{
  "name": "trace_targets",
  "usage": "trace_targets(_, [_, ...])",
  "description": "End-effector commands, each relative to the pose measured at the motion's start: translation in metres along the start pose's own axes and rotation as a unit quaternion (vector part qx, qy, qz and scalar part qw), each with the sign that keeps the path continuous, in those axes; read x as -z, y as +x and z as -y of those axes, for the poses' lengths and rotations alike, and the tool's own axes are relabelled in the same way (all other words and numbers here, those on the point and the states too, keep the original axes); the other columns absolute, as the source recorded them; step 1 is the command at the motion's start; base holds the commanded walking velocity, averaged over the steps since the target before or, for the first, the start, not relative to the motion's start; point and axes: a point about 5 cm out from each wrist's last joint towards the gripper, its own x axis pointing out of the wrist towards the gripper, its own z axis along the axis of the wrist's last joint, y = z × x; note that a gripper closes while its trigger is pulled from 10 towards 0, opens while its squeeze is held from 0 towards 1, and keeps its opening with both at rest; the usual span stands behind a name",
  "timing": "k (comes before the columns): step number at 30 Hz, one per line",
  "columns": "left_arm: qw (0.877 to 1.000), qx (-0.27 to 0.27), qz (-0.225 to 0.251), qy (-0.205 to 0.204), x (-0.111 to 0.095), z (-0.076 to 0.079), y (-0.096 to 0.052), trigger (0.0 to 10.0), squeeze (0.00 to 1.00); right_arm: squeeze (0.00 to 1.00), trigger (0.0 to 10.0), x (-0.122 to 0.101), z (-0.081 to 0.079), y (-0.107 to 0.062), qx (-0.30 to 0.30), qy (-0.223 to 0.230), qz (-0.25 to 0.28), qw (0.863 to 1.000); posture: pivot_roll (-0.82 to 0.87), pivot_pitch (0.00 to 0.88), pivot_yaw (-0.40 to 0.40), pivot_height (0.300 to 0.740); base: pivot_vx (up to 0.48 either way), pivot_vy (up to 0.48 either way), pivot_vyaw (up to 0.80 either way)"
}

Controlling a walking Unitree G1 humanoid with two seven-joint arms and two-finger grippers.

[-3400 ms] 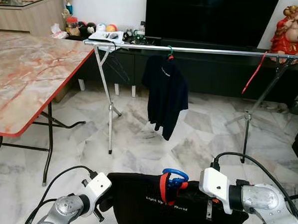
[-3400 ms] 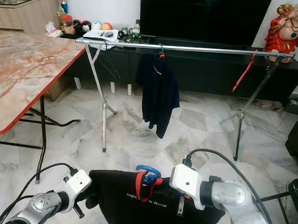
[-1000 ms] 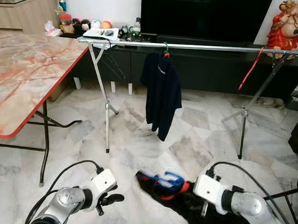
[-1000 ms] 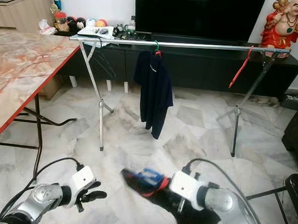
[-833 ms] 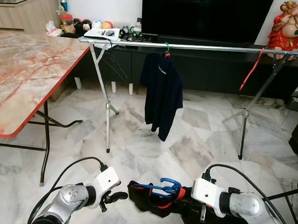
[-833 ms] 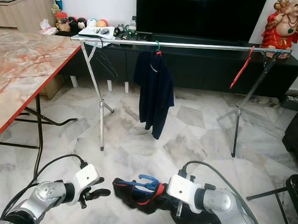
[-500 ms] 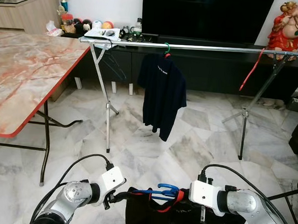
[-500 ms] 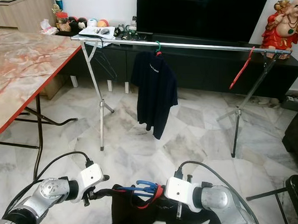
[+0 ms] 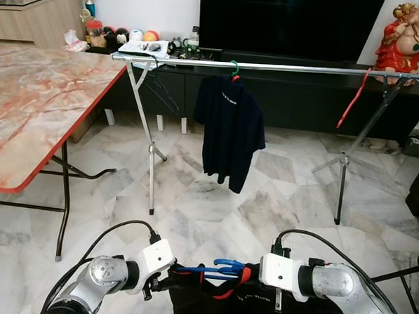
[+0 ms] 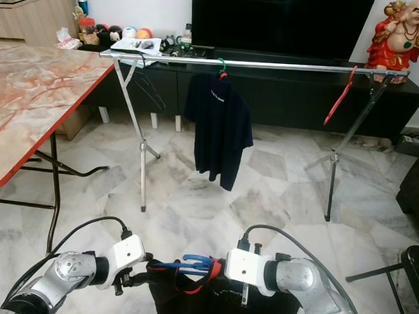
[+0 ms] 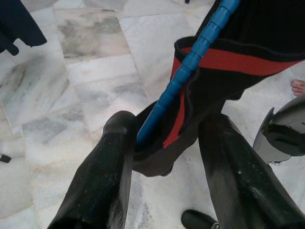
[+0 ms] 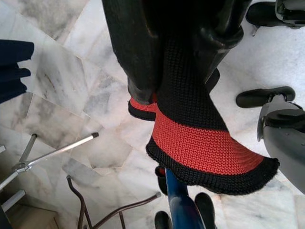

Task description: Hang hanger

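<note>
Hanger [image 9: 214, 271], blue, carrying a black garment [image 9: 247, 307] with a red-trimmed collar, lay low in front of my chest, held between both arms above the marble floor [image 9: 214, 206]. Its long axis ran side to side, roughly parallel to the rail [image 9: 270, 67] of the clothes rack standing well ahead. My left end effector [image 11: 162, 157] straddled one tip of the hanger bar, fingers spread, not clenched on it. My right end effector [image 12: 183, 62] was clamped on the garment's knit collar at the other end, beside the hook [image 9: 230, 264]. The hook curved upward and toward my left arm. The rail stood higher and farther forward; a dark shirt [image 9: 232, 133] already hung there.
</note>
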Motion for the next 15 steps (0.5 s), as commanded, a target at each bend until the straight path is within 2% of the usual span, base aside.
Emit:
trace_targets(1, [1.000, -0.002, -0.006, 0.008, 0.0010, -0.0008, -0.0013, 10.0, 0.00, 0.00, 10.0, -0.0127, 0.0112, -0.0022, 0.013, -0.023, 0.022, 0.999, 0.10, 0.000, -0.015, 0.740, 0.000, 0.000, 0.00])
trace_targets(2, [1.000, -0.005, -0.007, 0.008, 0.0010, -0.0010, -0.0010, 10.0, 0.00, 0.00, 10.0, -0.0130, 0.0113, -0.0020, 0.013, -0.024, 0.023, 0.999, 0.10, 0.000, -0.015, 0.740, 0.000, 0.000, 0.00])
trace_targets(3, [1.000, -0.008, -0.007, 0.007, 0.0010, -0.0012, -0.0007, 7.8, 0.00, 0.00, 10.0, -0.0135, 0.0116, -0.0018, 0.014, -0.024, 0.025, 0.999, 0.10, 0.000, -0.015, 0.740, 0.000, 0.000, 0.00])
trace_targets(5, [1.000, -0.011, -0.007, 0.006, 0.0015, -0.0012, -0.0007, 7.8, 0.00, 0.00, 10.0, -0.0141, 0.0117, -0.0011, 0.016, -0.025, 0.027, 0.999, 0.10, 0.000, -0.014, 0.740, 0.000, 0.000, 0.00])
trace_targets(6, [1.000, -0.012, -0.007, 0.006, 0.0017, -0.0012, -0.0007, 3.8, 0.00, 0.00, 10.0, -0.0146, 0.0119, -0.0007, 0.017, -0.025, 0.029, 0.999, 0.10, 0.000, -0.014, 0.740, 0.000, 0.000, 0.00])
trace_targets(8, [1.000, -0.014, -0.007, 0.006, 0.0018, -0.0014, -0.0007, 0.0, 0.00, 0.00, 10.0, -0.0157, 0.0121, 0.0001, 0.018, -0.025, 0.031, 0.999, 0.10, 0.000, -0.012, 0.740, 0.000, 0.000, 0.00])
trace_targets(15, [1.000, -0.015, -0.006, 0.006, 0.0017, -0.0011, -0.0004, 0.0, 0.00, 0.00, 10.0, -0.0163, 0.0124, 0.0005, 0.021, -0.023, 0.034, 0.999, 0.10, 0.000, -0.011, 0.740, 0.000, 0.000, 0.00])
